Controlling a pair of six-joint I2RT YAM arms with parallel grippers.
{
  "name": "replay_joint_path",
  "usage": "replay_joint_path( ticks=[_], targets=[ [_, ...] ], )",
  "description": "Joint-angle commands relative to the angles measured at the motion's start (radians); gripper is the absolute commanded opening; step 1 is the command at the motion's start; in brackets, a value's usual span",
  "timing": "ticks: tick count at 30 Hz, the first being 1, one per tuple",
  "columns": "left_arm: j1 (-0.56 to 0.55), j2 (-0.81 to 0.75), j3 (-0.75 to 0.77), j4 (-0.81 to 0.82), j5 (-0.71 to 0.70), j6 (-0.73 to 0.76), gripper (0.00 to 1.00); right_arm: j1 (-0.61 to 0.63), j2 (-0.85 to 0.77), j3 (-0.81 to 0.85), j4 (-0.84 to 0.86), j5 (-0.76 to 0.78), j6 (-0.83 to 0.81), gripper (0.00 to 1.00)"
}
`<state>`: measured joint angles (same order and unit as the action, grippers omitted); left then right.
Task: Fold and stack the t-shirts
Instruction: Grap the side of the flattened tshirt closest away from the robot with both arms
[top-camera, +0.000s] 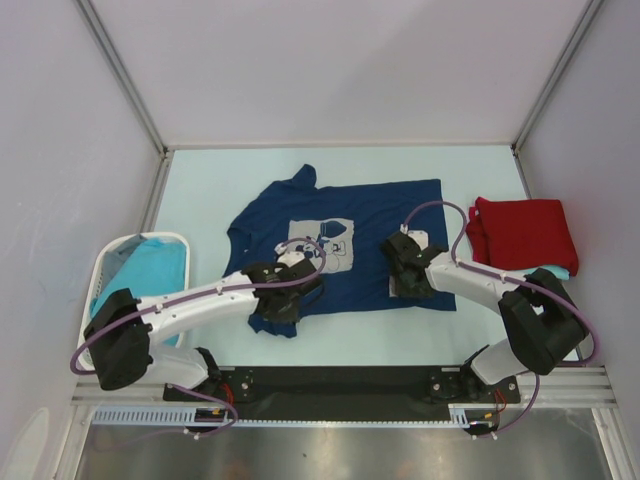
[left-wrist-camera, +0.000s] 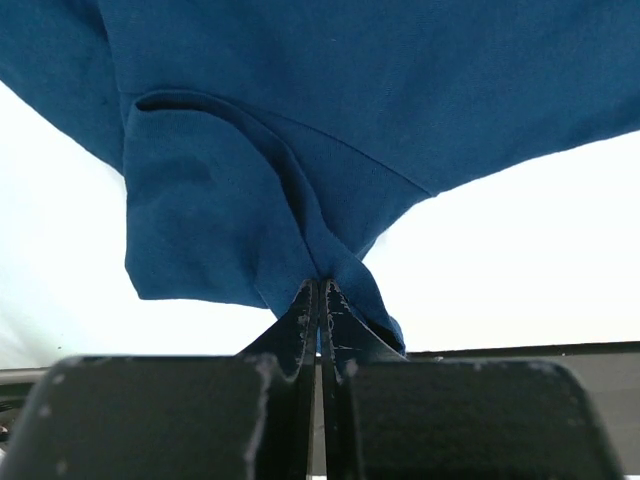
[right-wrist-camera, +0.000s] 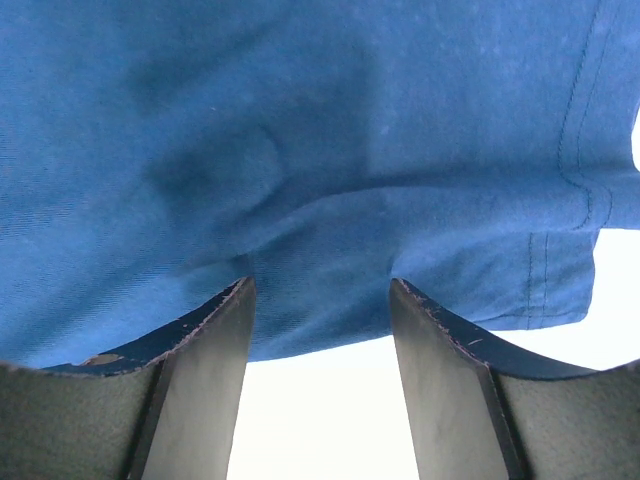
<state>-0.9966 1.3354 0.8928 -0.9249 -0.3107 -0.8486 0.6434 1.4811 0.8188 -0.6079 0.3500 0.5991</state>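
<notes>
The navy t-shirt is lying spread out in the middle of the surface. The left gripper is pinching what looks like its near sleeve, jaws clamped together on the cloth. The right gripper is hovering at the near hem, jaws apart and gripping nothing. For a clean fold, the right one should be closing on the hem edge first, then both should be lifting together, keeping the near edge level while carrying it across. The red t-shirt is lying folded at the right.
</notes>
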Motion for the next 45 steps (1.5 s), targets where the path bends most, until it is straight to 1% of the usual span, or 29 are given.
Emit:
replay_joint_path(
  ticks=[1, 5, 7, 10, 12, 19, 22, 27, 31, 36, 40, 45],
  targets=[
    [-0.011, 0.01, 0.018, -0.002, -0.018, -0.018, 0.0, -0.007, -0.037, -0.009, -0.018, 0.038, 0.051, 0.63],
    [-0.01, 0.041, 0.018, 0.014, -0.016, -0.001, 0.0, -0.005, -0.122, -0.001, -0.044, 0.083, 0.071, 0.64],
    [-0.011, 0.064, 0.017, 0.034, -0.01, 0.009, 0.0, -0.004, -0.134, 0.009, -0.096, 0.096, 0.087, 0.64],
    [-0.011, 0.088, 0.014, 0.058, -0.004, 0.023, 0.0, 0.009, -0.169, 0.003, -0.162, 0.115, 0.136, 0.63],
    [-0.011, 0.1, 0.015, 0.072, 0.002, 0.028, 0.0, 0.016, -0.215, -0.024, -0.181, 0.121, 0.172, 0.61],
    [-0.01, 0.12, 0.018, 0.093, 0.007, 0.059, 0.0, 0.018, -0.206, -0.055, -0.234, 0.144, 0.252, 0.59],
    [-0.008, 0.12, 0.017, 0.093, 0.007, 0.065, 0.0, -0.004, -0.214, -0.079, -0.257, 0.132, 0.312, 0.59],
    [0.0, 0.114, 0.005, 0.104, 0.016, 0.071, 0.0, -0.028, -0.222, -0.127, -0.21, 0.084, 0.369, 0.59],
    [0.004, 0.105, -0.005, 0.107, 0.016, 0.08, 0.0, -0.056, -0.185, -0.141, -0.168, 0.058, 0.377, 0.59],
    [0.009, 0.079, -0.025, 0.107, 0.015, 0.08, 0.0, -0.057, -0.191, -0.126, -0.147, 0.078, 0.366, 0.59],
    [0.01, 0.071, -0.034, 0.107, 0.015, 0.079, 0.0, -0.071, -0.165, -0.086, -0.147, 0.103, 0.346, 0.59],
    [0.012, 0.064, -0.046, 0.107, 0.015, 0.08, 0.0, -0.088, -0.159, -0.083, -0.144, 0.122, 0.341, 0.59]
  ],
)
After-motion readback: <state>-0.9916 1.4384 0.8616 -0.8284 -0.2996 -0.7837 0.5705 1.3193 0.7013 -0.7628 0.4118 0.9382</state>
